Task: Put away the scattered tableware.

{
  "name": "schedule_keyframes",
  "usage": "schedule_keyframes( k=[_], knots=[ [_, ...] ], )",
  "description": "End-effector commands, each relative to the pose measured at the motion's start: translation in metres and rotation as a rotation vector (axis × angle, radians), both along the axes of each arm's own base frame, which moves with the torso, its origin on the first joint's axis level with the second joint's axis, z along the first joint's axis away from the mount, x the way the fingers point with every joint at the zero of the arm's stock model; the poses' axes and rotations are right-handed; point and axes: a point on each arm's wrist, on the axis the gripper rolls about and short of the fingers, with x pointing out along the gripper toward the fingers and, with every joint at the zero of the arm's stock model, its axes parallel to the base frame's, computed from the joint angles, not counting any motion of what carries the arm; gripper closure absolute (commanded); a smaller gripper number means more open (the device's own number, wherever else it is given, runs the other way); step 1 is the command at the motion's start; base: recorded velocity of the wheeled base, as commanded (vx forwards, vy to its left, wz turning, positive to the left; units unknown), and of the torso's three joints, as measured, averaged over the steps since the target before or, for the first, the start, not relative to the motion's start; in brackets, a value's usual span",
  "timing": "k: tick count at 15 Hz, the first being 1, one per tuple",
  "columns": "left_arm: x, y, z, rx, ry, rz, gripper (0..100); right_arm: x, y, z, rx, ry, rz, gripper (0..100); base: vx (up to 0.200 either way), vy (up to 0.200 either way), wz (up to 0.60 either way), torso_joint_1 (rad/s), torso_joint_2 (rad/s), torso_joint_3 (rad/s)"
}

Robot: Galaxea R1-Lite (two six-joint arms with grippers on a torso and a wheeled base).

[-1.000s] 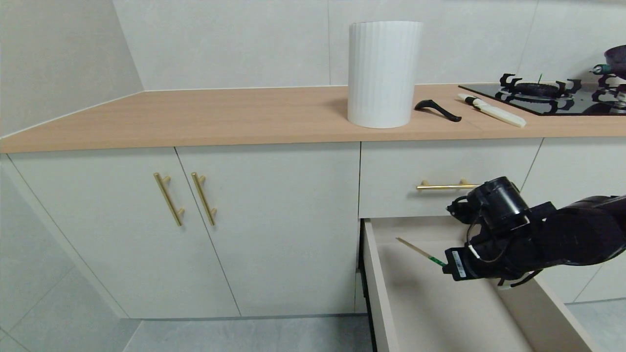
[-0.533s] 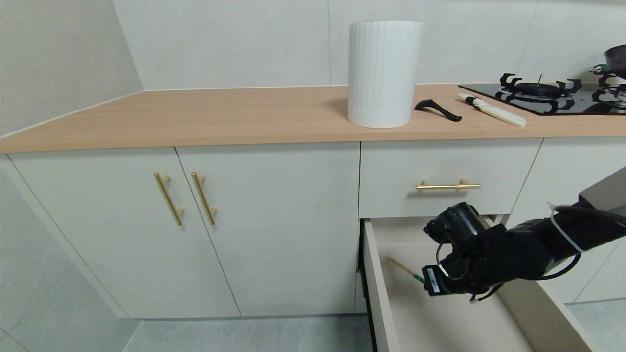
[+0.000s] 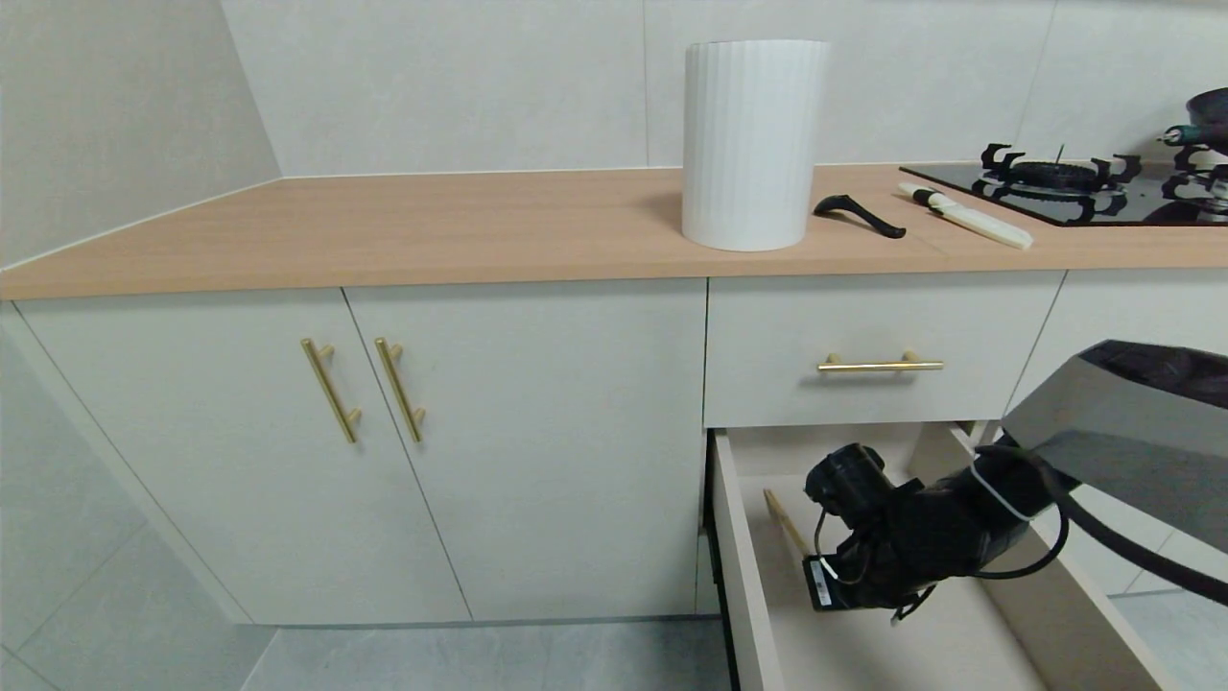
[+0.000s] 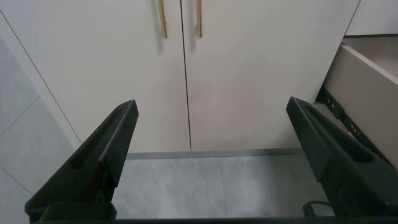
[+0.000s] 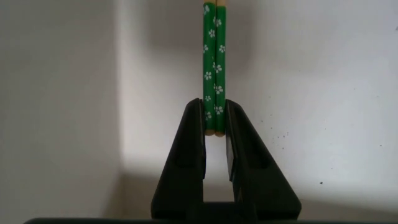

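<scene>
Two chopsticks (image 5: 209, 62), one white ribbed canister (image 3: 753, 144), one black curved tool (image 3: 859, 214), one cream knife (image 3: 969, 218), one open drawer (image 3: 741, 566), three gold handles (image 3: 878, 365)

Table (image 3: 432, 230) level: 1 canister (image 3: 753, 144) stands right of centre. A curved tool (image 3: 857, 213) lies just to its right, a knife (image 3: 964, 216) further right, and the hob (image 3: 1065, 187) at the right end.

Below the table: 2 cabinet doors (image 3: 537, 432) stand left of a closed drawer (image 3: 863, 326), and the open drawer (image 3: 739, 576) sits directly beneath it.

Inside the open drawer, near its left wall: the right claw (image 5: 214, 124) grips 2 chopsticks (image 3: 785, 523) side by side, their free ends pointing toward the back-left corner.
</scene>
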Motion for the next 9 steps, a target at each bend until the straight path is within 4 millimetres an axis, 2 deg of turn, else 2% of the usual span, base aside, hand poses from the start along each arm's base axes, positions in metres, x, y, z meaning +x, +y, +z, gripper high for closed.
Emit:
schedule_keyframes(
  k=[1,9],
  knots=[
    [0.0001,0.0000,0.0000,0.000,0.002,0.000,0,-0.0011,0.0051,-0.0245,-0.063,0.038,-0.001,100,0.000,0.000,0.00,0.000,0.00,0.000],
    [0.0001,0.0000,0.0000,0.000,0.002,0.000,0,0.0052,0.0070,-0.0246,-0.058,-0.018,-0.032,100,0.000,0.000,0.00,0.000,0.00,0.000]
  ],
)
